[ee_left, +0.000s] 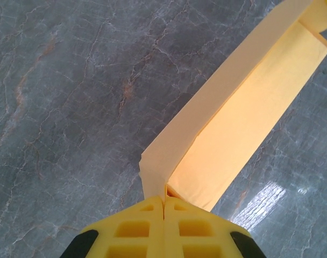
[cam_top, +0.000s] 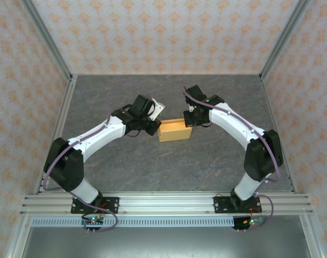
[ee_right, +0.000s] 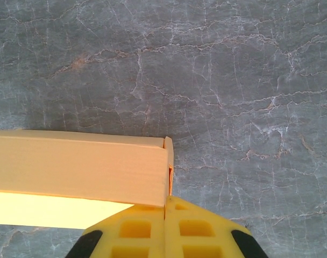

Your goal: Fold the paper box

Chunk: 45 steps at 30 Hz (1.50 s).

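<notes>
the paper box (cam_top: 174, 130) sits near the middle of the table (cam_top: 153, 172); the left gripper (ee_left: 163, 204) is pinched tight on its left end, the right gripper (ee_right: 167, 203) on its right end

Box (ee_left: 249, 118): far end cut off by top-right edge, left wrist view; left part cut off by edge, right wrist view.

Table (cam_top: 153, 172) open beyond paper box (cam_top: 174, 130); left arm (cam_top: 99, 134), right arm (cam_top: 236, 126) block ends
</notes>
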{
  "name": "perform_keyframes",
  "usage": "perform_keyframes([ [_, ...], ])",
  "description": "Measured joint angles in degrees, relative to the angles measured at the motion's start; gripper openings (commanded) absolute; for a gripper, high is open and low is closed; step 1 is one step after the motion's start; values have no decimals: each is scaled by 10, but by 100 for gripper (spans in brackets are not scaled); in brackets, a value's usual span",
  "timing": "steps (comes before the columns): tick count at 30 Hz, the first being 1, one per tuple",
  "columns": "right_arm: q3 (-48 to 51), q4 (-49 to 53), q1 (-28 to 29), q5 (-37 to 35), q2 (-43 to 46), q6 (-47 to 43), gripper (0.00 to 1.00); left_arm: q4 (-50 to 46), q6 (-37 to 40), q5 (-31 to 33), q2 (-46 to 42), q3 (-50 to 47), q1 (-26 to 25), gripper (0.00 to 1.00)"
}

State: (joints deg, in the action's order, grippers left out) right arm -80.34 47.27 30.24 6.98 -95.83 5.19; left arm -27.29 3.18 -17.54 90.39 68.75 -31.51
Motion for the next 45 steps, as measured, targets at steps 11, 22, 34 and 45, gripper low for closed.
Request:
perform_keyframes([
  [11, 4, -5, 2, -2, 1, 2, 0, -10, -54, 3, 9, 16, 0, 0],
  [22, 21, -26, 6, -10, 8, 13, 0, -25, -119, 7, 17, 36, 0, 0],
  [34, 28, -34, 13, -16, 12, 19, 0, -24, -177, -14, 17, 36, 13, 0],
  [45, 47, -49, 20, -29, 25, 28, 0, -11, -217, -28, 18, 33, 20, 0],
])
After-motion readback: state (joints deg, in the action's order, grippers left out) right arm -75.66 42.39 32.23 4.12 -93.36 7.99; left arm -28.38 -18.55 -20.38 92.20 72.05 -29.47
